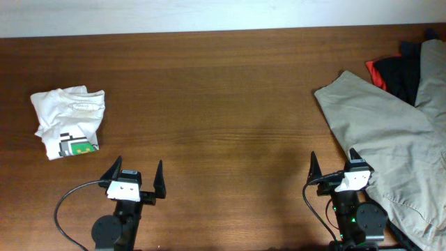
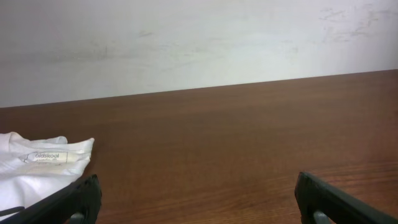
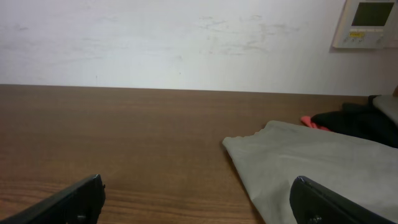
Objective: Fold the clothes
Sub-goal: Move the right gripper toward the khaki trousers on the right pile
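The khaki-beige trousers (image 1: 390,132) lie spread at the right side of the table, reaching to its right and front edges; they also show in the right wrist view (image 3: 311,162). My right gripper (image 1: 333,161) is open and empty at the front, its right finger over the trousers' edge (image 3: 199,190). My left gripper (image 1: 136,171) is open and empty at the front left, over bare wood (image 2: 198,190).
A small white tee with green-black print (image 1: 68,120) lies at the left, also in the left wrist view (image 2: 37,165). A black-and-red garment pile (image 1: 394,71) sits at the back right corner, partly under the trousers. A white wall runs behind the table.
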